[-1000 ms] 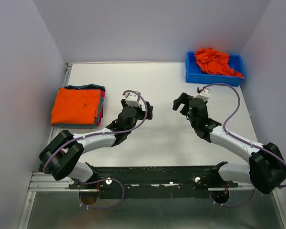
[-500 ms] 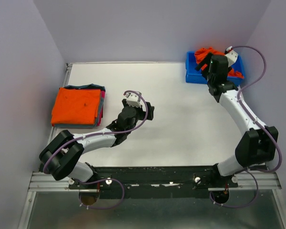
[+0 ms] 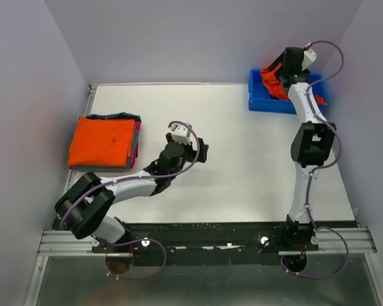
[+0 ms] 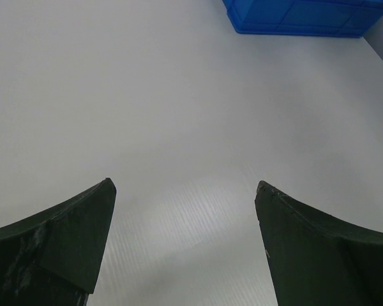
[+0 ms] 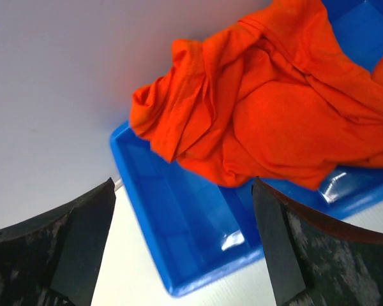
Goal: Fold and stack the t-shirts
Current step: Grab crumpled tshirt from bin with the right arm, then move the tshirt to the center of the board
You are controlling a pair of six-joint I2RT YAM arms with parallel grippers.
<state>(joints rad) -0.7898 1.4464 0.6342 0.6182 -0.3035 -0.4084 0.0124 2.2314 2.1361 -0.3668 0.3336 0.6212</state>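
Observation:
Crumpled orange t-shirts [image 5: 274,108] lie heaped in the blue bin [image 5: 179,236] at the table's back right. My right gripper [image 5: 183,183] hangs open just above the bin's near corner, nothing between its fingers, the cloth just beyond the fingertips. From above, the right gripper [image 3: 273,70] sits over the heaped orange t-shirts [image 3: 268,81]. A folded stack of t-shirts [image 3: 103,141], orange on top with teal and pink-red edges below, rests at the left. My left gripper [image 3: 201,150] stands open over bare table near the middle; its wrist view shows the left gripper [image 4: 184,183] holding nothing.
The blue bin [image 3: 268,102] stands against the back wall by the right wall. Its edge [image 4: 293,16] shows at the top of the left wrist view. The right arm [image 3: 309,146] stretches upright along the table's right side. Grey walls close in on three sides.
The right arm has swung from the middle of the table out to the blue bin at the back right and now hangs over the orange cloth. The left arm has barely moved.

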